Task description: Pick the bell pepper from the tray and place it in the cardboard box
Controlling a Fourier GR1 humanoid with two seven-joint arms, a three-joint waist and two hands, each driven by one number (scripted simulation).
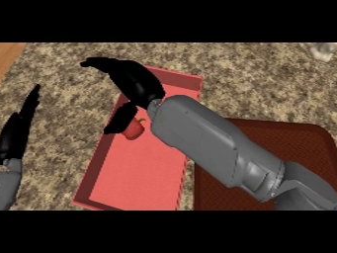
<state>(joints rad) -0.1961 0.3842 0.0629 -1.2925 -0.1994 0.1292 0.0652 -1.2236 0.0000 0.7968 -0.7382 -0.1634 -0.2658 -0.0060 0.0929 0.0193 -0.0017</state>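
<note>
A red cardboard box lies on the speckled stone tabletop (273, 84). It is long and has low walls. A small red bell pepper (134, 129) sits inside the box, close to the box's left wall and a bit above the box's middle.

The right robot hand (127, 79) reaches over the top part of the box. Its grey arm (215, 148) crosses the box's right wall. The long black fingers (102, 63) are curved and stick out past the box's top left corner. The thumb (121, 118) hangs down just beside the bell pepper, on the pepper's left side. The hand is open and holds nothing. I cannot tell if the thumb touches the pepper.

The left robot hand (16, 131) is to the left of the box, well apart from it. Its fingers point up, straight and flat. It holds nothing.

A dark brown tray sits to the right of the box, partly hidden under the grey arm
</note>
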